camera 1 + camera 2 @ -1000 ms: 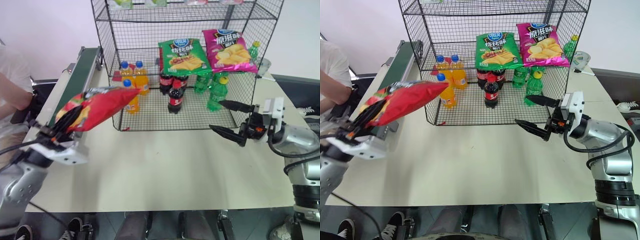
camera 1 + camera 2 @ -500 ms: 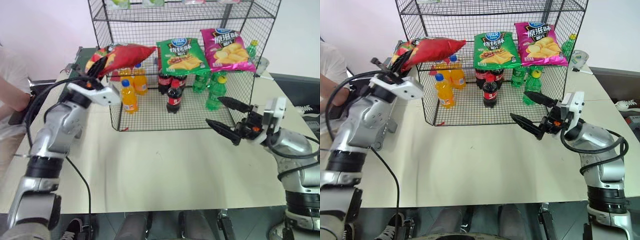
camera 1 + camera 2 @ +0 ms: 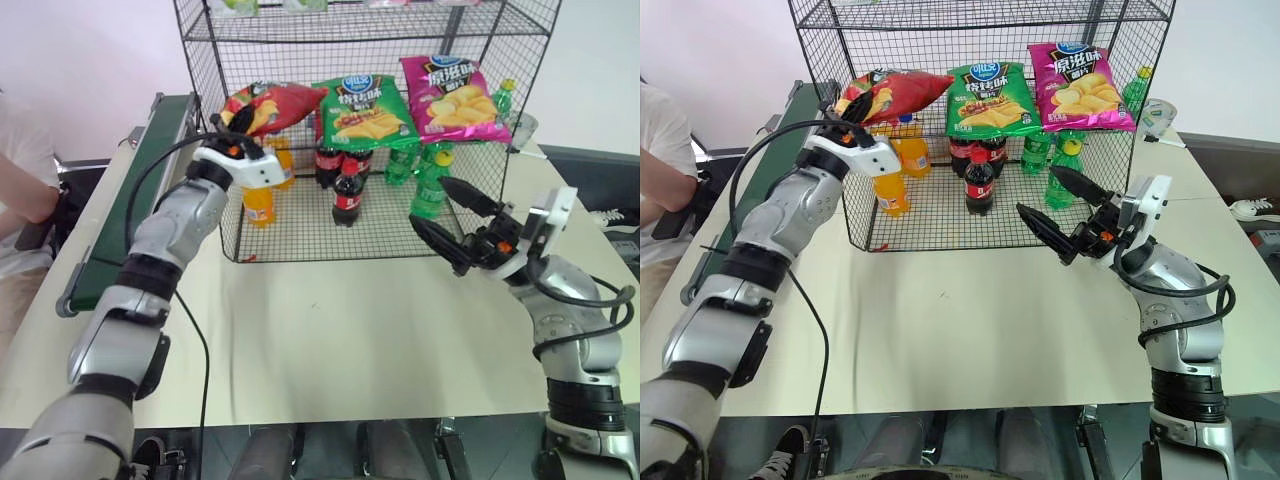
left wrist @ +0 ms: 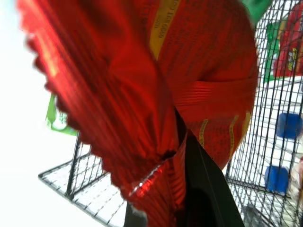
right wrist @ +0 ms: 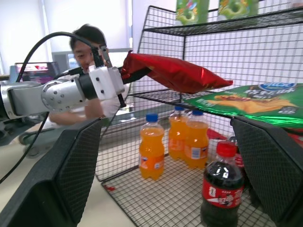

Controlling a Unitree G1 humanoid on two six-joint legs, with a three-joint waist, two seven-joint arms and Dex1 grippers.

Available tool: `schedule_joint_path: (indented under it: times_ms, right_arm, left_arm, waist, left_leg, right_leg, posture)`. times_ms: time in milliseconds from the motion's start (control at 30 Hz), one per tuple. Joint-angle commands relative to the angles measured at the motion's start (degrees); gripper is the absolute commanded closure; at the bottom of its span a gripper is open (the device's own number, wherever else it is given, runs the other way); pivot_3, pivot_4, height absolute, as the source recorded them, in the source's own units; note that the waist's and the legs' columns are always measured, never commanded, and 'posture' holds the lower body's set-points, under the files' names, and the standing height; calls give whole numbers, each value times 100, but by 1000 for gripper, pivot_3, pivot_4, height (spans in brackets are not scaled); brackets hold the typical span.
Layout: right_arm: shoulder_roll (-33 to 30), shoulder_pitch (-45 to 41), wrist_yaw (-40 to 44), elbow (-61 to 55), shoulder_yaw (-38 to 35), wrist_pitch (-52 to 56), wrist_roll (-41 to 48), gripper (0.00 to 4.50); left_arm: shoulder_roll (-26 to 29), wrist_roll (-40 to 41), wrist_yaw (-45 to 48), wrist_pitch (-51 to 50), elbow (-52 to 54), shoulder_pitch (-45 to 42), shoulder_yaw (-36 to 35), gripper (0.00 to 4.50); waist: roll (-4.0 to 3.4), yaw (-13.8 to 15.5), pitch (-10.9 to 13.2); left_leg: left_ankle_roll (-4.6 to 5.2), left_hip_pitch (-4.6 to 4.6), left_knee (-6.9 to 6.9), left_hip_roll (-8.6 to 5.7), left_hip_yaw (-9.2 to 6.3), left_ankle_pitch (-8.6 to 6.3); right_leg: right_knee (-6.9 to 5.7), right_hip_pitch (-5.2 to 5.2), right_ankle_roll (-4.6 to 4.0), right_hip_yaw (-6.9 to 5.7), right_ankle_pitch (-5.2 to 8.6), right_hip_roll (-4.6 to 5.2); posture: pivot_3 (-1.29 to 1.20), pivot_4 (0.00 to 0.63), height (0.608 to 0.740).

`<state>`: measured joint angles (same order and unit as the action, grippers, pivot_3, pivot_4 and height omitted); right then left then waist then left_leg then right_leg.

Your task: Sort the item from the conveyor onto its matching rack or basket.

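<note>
At the rack's point(image 3: 370, 40) middle tier, on its left end, the left gripper point(image 3: 238, 122) holds the red chip bag point(image 3: 275, 103) clamped by its crimped tail, the bag's body poking in over the mesh beside the green chip bag point(image 3: 361, 110), with the magenta chip bag point(image 3: 453, 100) further along to the right; from here the red bag looks partly over the shelf but I can't say it is resting on it. The risk, as I judge it: let go too early and the bag tips back off the front edge, dropping toward the orange soda bottles point(image 3: 262, 190) or the tabletop point(image 3: 330, 330); push in too hard and it rides up over the green bag or the crinkly foil snags on the wire. The right gripper point(image 3: 452, 216) hangs over the tabletop near the rack's front right corner, fingers spread apart, empty, well clear of the action. The conveyor point(image 3: 140, 180) runs along the left, a person's sleeve point(image 3: 25, 150) beyond it. Labels: both resting bags carry a round blue logo and Chinese characters I can't read; the cola bottles point(image 3: 347, 190) wear red labels, the writing too small to make out
</note>
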<state>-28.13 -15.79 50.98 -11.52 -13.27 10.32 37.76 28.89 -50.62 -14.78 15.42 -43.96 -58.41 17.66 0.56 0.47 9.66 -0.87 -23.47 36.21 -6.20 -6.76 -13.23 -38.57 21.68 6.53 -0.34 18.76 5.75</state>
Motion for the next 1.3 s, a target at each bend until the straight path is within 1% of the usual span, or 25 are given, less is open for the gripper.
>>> schedule_joint_path:
  times_ms: [33,167,267,333,400,433,500,567,633,733,867,1000,1100,1167,1200,1233,1267,1300]
  right_arm:
    - [19,-9,-23,-169,20,-133,-65,0]
    - [-37,80,-40,-215,-3,-130,-85,0]
    - [-58,108,-83,-228,-28,-124,-75,0]
    - [-74,118,-75,-246,-10,-123,-78,0]
    - [-97,122,-60,-255,7,-111,-81,0]
    - [-103,104,-72,-250,8,-107,-88,0]
    - [-125,84,-65,-238,19,-95,-93,0]
    - [-143,68,-48,-208,23,-98,-100,0]
    - [-160,55,-25,-186,26,-90,-101,0]
    - [-194,41,-1,-168,25,-61,-90,0]
    - [-225,65,14,-153,21,-72,-90,0]
    - [-267,91,38,-132,0,-71,-99,0]
    - [-310,101,71,-105,-12,-76,-103,0]
    - [-356,85,74,-82,-68,-72,-93,0]
    - [-406,96,105,-62,-107,-67,-93,0]
    - [-459,111,129,-28,-151,-62,-96,0]
    - [-520,136,171,1,-183,-67,-106,0]
    - [-597,161,217,44,-230,-73,-112,0]
  left_arm:
    - [-82,-72,-293,-164,-819,-534,237,4437]
    - [-133,126,-549,-109,-1205,-824,278,4437]
    - [-239,151,-458,-233,-1597,-961,412,4437]
    - [-266,229,-561,-176,-1708,-985,405,4437]
    - [-295,555,-494,202,-1681,-960,224,4437]
    - [-295,712,-452,356,-1614,-946,140,4203]
    - [-278,901,-367,520,-1513,-929,92,3598]
    - [-272,964,-318,537,-1453,-904,128,2741]
    - [-255,889,-349,476,-1282,-823,208,1774]
    - [-155,910,-171,464,-671,-541,212,393]
    - [76,886,164,137,629,99,68,393]
    - [223,1064,734,-374,2123,893,-236,393]
    - [299,1169,1107,-616,2962,1336,-415,393]
    - [225,1966,1688,-841,3600,1787,-816,393]
    - [36,3273,2587,-1317,3934,2158,-1161,393]
    - [-42,4553,3549,-1858,4255,2566,-1468,393]
    - [-42,5607,4324,-2371,4564,2938,-1780,393]
    - [54,6421,4903,-2682,4870,3298,-2151,393]
  waist:
    - [1,-4,1]
    - [11,-21,3]
    - [11,-21,3]
    - [11,-20,2]
    - [11,-19,3]
    - [11,-18,3]
    - [11,-6,3]
    - [11,8,3]
    - [11,13,3]
    - [11,15,2]
    - [8,-3,1]
    - [7,-24,0]
    - [7,-16,0]
    - [7,-12,0]
    - [6,-11,0]
    - [-1,-16,-5]
    - [-12,-26,-11]
    - [-18,-48,-15]
  left_leg:
    - [0,-1,1,0,2,0]
    - [0,-16,1,-1,18,0]
    - [-6,-69,30,0,19,4]
    - [-6,-87,55,0,19,4]
    - [-4,-94,72,1,18,3]
    - [-3,-97,76,1,18,2]
    - [-2,-99,79,1,18,1]
    - [-2,-99,80,0,18,1]
    - [-1,-99,82,0,18,1]
    - [0,-99,83,0,18,0]
    - [0,-98,82,0,18,0]
    - [0,-98,81,2,17,1]
    - [-1,-99,83,3,17,1]
    - [0,-99,84,3,17,1]
    - [0,-98,85,3,18,0]
    - [0,-98,86,3,18,0]
    - [1,-96,86,4,18,0]
    - [2,-95,87,5,19,-1]
  right_leg:
    - [-7,4,1,3,1,0]
    - [-34,39,6,17,4,2]
    - [-62,93,6,19,4,2]
    - [-72,103,6,19,4,-1]
    - [-75,102,6,19,4,-3]
    - [-75,103,6,19,4,-3]
    - [-75,103,6,19,4,-3]
    - [-75,103,6,19,4,-2]
    - [-76,101,6,19,3,-1]
    - [-76,100,6,19,3,-2]
    - [-77,101,6,20,3,-2]
    - [-78,103,6,27,3,-2]
    - [-79,103,5,29,3,-2]
    - [-79,102,5,29,3,-2]
    - [-78,102,5,30,3,0]
    - [-76,101,5,30,3,7]
    - [-75,97,5,31,3,10]
    - [-73,95,4,30,4,12]
  posture:
    - [0,150,740]
    - [0,150,740]
    - [0,150,740]
    - [0,150,740]
    - [0,150,740]
    - [0,150,740]
    - [0,150,740]
    - [0,150,740]
    - [0,150,740]
    - [0,150,740]
    - [0,150,740]
    - [0,150,740]
    - [0,150,740]
    - [0,150,740]
    - [0,150,740]
    - [0,150,740]
    - [0,150,740]
    - [0,150,740]
